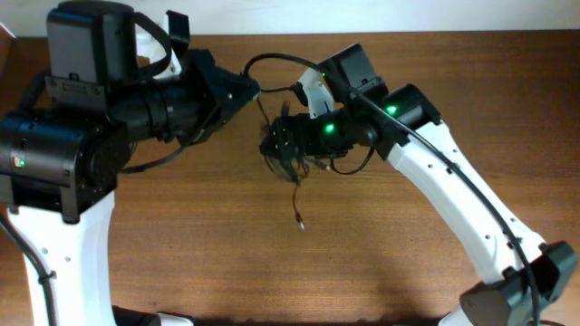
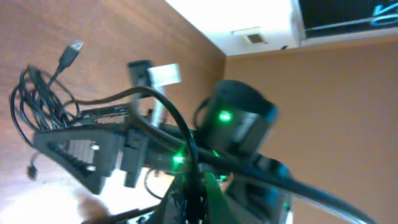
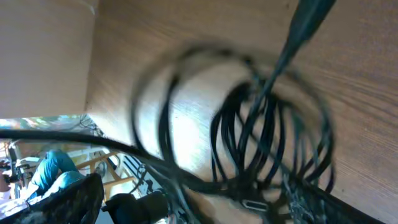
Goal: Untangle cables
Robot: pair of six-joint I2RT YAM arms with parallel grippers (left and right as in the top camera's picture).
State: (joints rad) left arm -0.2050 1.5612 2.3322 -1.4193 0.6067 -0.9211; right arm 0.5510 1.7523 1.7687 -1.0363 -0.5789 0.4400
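While both of my arms lean in over the middle of the brown wooden tabletop (image 1: pixel 181 244), the bulky black left arm (image 1: pixel 136 100) reaches in from the left edge and the white right arm (image 1: pixel 453 181) comes up from the lower right corner. My left tool (image 1: pixel 252 89) points rightward with its fingers pressed together; I cannot tell whether a strand is caught between them. My right tool (image 1: pixel 292 122) faces it from just beside, its fingers spread wide apart. The cables (image 1: pixel 283 147) sit as a tight dark knot of coils at those fingers, near the tabletop's centre. Whether the knot hangs on a finger or only rests against it I cannot tell. From my right wrist the coils fill the view, blurred, as several thin black loops overlapping above the wood grain. From my left wrist the same bundle shows at the far left, beside the right tool's dark tip. One thin strand trails out of the knot toward my bases and ends in a small plug (image 1: pixel 300 221), apart from the bundle. A flat metal plug (image 2: pixel 73 48) sticks up above the loops in the left wrist view.
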